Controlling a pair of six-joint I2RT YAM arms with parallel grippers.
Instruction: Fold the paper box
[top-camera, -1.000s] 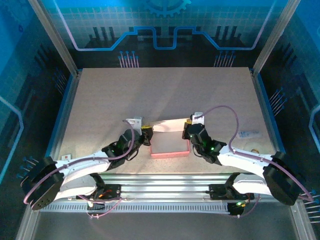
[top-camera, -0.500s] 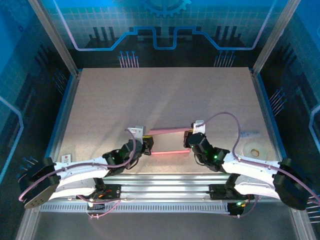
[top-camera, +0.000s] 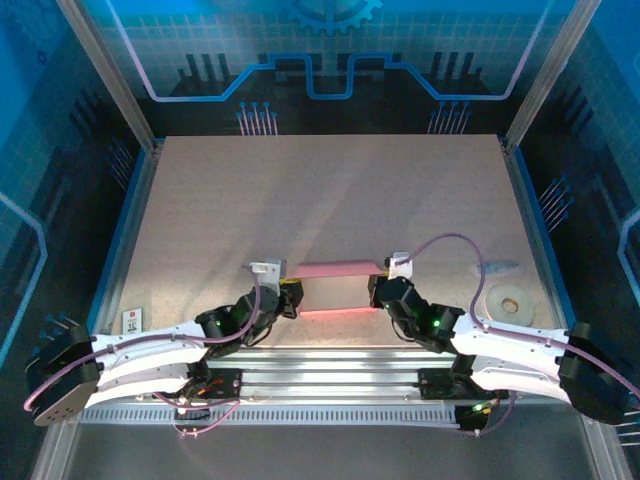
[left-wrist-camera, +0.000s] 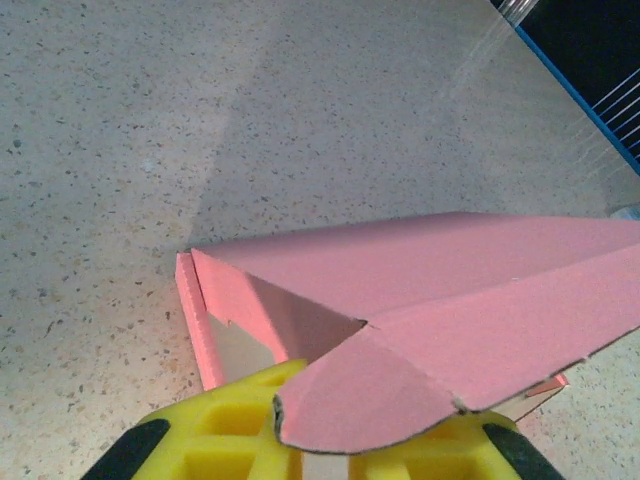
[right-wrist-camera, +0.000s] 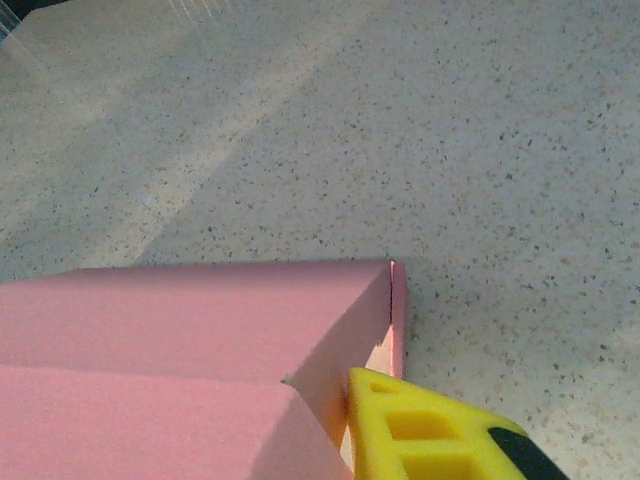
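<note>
The pink paper box (top-camera: 335, 293) is held up, tilted, near the table's front edge, its lid panel (top-camera: 335, 269) partly folded over it. My left gripper (top-camera: 291, 298) is at its left end and my right gripper (top-camera: 378, 292) at its right end. In the left wrist view the box (left-wrist-camera: 430, 270) has a rounded end flap (left-wrist-camera: 370, 400) lying across my yellow fingers (left-wrist-camera: 215, 440), which stand a narrow gap apart with their tips hidden. In the right wrist view one yellow finger (right-wrist-camera: 420, 430) rests against the box's (right-wrist-camera: 180, 320) end wall. The lid hides the other finger.
A white tape roll (top-camera: 507, 303) and a small clear item (top-camera: 497, 267) lie to the right of the box. A small card (top-camera: 133, 320) sits at the front left. The aluminium rail (top-camera: 330, 355) runs just in front of the box's near side. The speckled table (top-camera: 330, 190) stretches beyond.
The raised, tilted box has come down a little and nearer the front edge. Both arms drew back and lower with it.
</note>
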